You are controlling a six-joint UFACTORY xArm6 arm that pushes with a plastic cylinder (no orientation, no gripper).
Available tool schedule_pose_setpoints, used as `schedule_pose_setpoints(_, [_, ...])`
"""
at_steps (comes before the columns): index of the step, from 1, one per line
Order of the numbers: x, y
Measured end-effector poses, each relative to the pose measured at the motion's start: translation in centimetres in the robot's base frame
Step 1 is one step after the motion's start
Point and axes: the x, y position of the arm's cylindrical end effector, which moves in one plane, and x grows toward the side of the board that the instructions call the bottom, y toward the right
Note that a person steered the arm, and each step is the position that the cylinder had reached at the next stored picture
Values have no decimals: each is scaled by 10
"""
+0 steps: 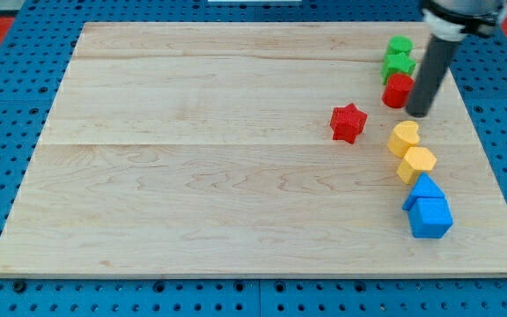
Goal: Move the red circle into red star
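The red circle (pixel 397 91) sits at the view's upper right, just below two green blocks. The red star (pixel 349 122) lies a little to its lower left, with a gap between them. My tip (pixel 419 114) stands right beside the red circle, at its right and slightly lower side, touching or nearly touching it. The dark rod rises from the tip toward the view's top right corner.
A green block (pixel 400 45) and a second green block (pixel 398 65) stand in line above the red circle. Two yellow blocks (pixel 404 137) (pixel 416 164) and two blue blocks (pixel 423 188) (pixel 430 217) run down the right side. The wooden board (pixel 192 176) rests on a blue pegboard.
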Motion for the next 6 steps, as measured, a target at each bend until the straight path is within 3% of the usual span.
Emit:
schedule_pose_setpoints(1, [-30, 44])
schedule_pose_setpoints(2, [-60, -8])
schedule_pose_setpoints(3, [-36, -95])
schedule_pose_setpoints(4, [-14, -145])
schedule_pose_setpoints(6, [-49, -104])
